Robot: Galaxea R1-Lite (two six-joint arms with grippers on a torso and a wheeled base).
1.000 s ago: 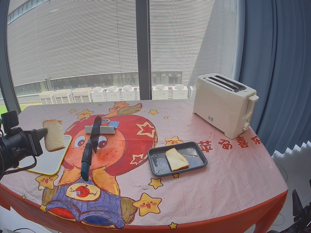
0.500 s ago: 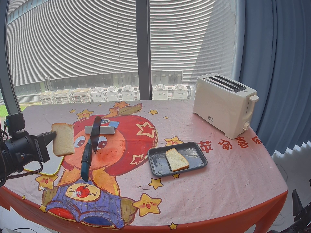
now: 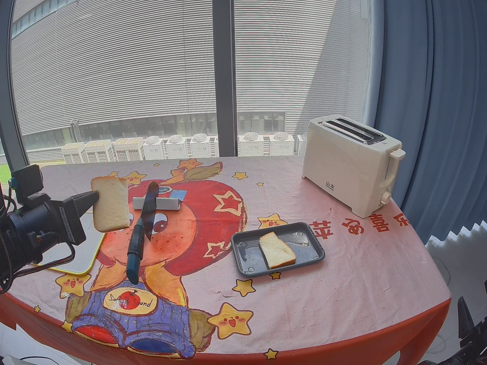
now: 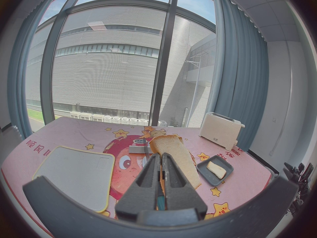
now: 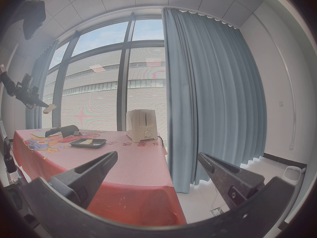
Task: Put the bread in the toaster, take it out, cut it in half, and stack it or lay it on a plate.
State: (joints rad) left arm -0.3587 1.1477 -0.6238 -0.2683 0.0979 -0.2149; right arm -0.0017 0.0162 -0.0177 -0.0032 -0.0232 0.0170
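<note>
My left gripper (image 3: 94,197) (image 4: 160,156) is shut on a half slice of bread (image 3: 110,203) (image 4: 176,156), held upright in the air above the table's left side, beside the knife. Another half slice (image 3: 276,250) (image 4: 216,169) lies in the dark grey tray (image 3: 308,238) (image 4: 206,177) at the table's middle. The cream toaster (image 3: 351,162) (image 4: 220,130) (image 5: 142,125) stands at the far right, slots up. A teal-handled knife (image 3: 139,231) leans its blade on a small white block (image 3: 165,203). My right gripper (image 5: 157,162) hangs open off the table's right edge, a little above its height.
A white cutting board with a yellow rim (image 3: 81,252) (image 4: 76,174) lies at the table's left, under the left arm. The table's front and right parts are bare cloth (image 3: 350,280). A blue curtain (image 3: 436,97) hangs behind the toaster, with windows at the back.
The left gripper has carried the bread up and to the right, from over the cutting board toward the knife. Nothing else on the table has moved.
</note>
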